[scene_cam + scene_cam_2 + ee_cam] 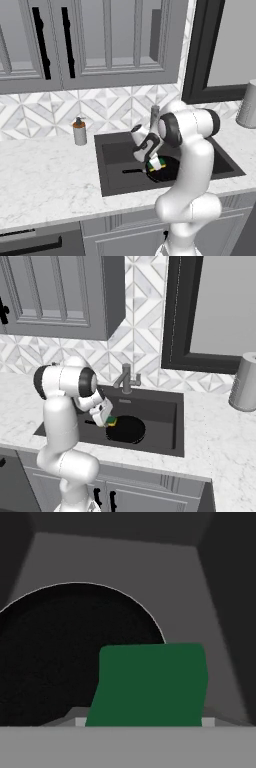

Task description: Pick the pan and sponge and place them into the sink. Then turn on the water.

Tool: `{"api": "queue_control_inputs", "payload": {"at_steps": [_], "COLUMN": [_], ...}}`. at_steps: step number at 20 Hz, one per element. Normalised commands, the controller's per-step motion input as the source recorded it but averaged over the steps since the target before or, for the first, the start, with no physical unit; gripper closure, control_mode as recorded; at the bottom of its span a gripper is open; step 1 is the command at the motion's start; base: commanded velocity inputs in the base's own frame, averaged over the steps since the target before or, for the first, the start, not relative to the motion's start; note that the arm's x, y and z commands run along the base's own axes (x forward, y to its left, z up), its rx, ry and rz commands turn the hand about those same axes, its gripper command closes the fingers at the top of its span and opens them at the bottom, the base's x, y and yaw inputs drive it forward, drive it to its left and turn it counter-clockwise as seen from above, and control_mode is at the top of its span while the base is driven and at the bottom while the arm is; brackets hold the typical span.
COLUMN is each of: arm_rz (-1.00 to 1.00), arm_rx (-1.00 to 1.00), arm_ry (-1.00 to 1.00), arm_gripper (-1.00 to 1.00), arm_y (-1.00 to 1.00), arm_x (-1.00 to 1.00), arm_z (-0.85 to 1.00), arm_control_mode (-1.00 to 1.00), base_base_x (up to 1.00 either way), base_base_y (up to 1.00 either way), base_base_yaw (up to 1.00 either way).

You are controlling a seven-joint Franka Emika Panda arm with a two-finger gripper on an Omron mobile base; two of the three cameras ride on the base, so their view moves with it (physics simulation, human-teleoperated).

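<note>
The black pan (169, 173) lies flat on the floor of the dark sink (112, 152), its thin handle pointing left. My gripper (155, 161) hangs low inside the basin over the pan's left edge, shut on the sponge (158, 164), whose green and yellow sides show at the fingertips. From the right base view the gripper (108, 418) holds the sponge (112, 421) just above the pan (127, 430) in the sink (162, 416). In the hand view the green sponge (150, 684) sits upright close to the camera, hiding the fingertips, with the pan (60, 657) below it. No stream falls from the faucet (126, 379).
A grey soap dispenser (79, 131) with a brown pump stands on the marble counter left of the sink. A grey metal canister (245, 382) stands on the counter at the right. The faucet (155, 115) rises behind the basin, close to my arm. Cabinets hang above.
</note>
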Motion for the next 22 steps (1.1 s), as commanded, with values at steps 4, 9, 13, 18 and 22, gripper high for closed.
{"api": "queue_control_inputs", "payload": {"at_steps": [4, 9, 13, 18, 22], "arm_rz": [0.00, 0.00, 0.00, 0.00, 0.00], "arm_rx": [0.00, 0.00, 0.00, 0.00, 0.00], "arm_ry": [0.00, 0.00, -0.01, -0.04, -0.13], "arm_gripper": [1.00, 1.00, 1.00, 1.00, -1.00], "arm_y": [0.00, 0.00, 0.00, -0.03, -0.08], "arm_x": [0.38, 0.38, 0.35, 0.28, 0.09], "arm_z": [-0.50, -0.51, -0.54, -0.56, -0.36], "arm_control_mode": [-1.00, -1.00, -1.00, -1.00, -1.00], "base_base_x": [0.00, 0.00, 0.00, 0.00, 0.00], "base_base_y": [0.00, 0.00, 0.00, 0.00, 0.00], "base_base_yaw": [0.00, 0.00, 0.00, 0.00, 0.00]}}
